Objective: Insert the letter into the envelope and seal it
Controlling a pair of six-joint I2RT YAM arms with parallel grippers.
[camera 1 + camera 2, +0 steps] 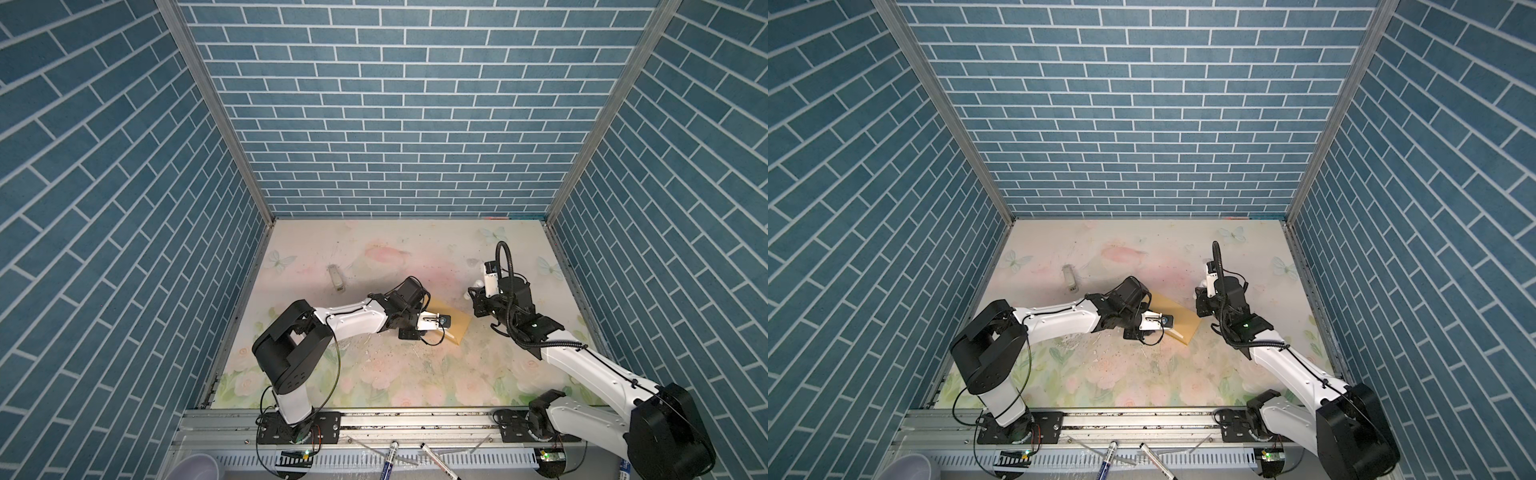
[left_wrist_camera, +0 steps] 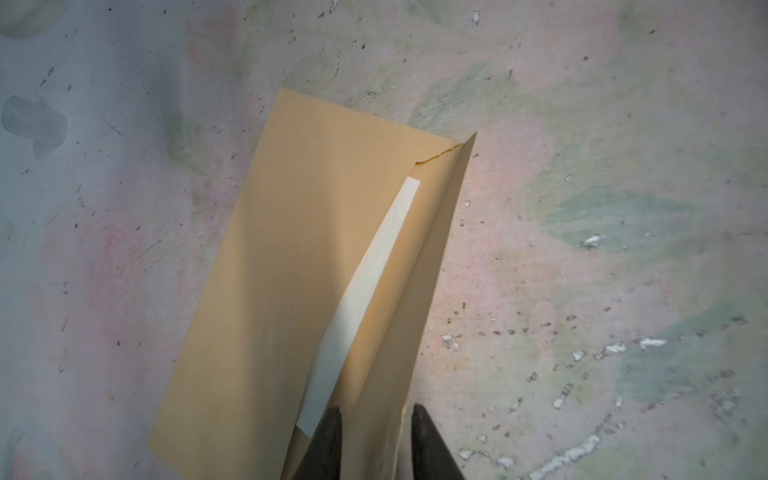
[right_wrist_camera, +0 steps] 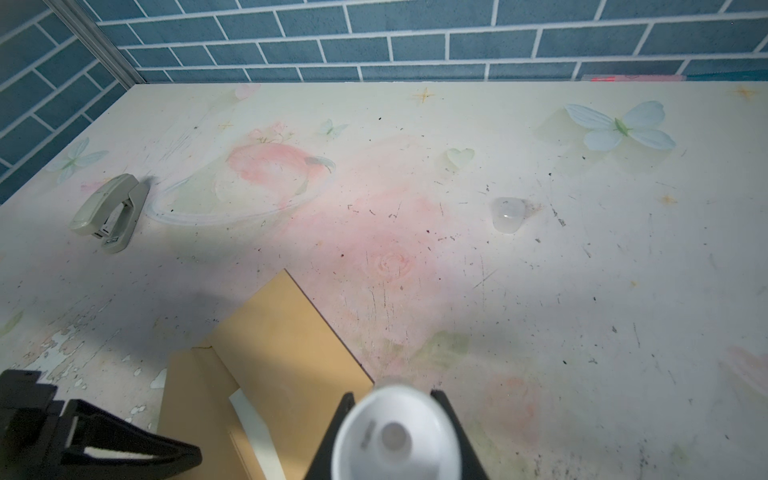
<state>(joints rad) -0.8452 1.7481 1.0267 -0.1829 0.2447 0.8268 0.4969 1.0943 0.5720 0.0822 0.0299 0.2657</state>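
The mustard-yellow envelope lies flat near the table's middle. Its flap is raised along the fold. The letter shows only as a pale strip in the envelope's mouth; the rest is hidden inside. My left gripper is low over the near end, its dark fingers either side of the raised flap with a gap still between them. My right gripper hovers just right of the envelope, shut on a white glue stick seen end-on.
A grey stapler lies at the back left. A small translucent cap stands behind the envelope. Blue brick walls close off three sides. Marker pens lie on the front rail.
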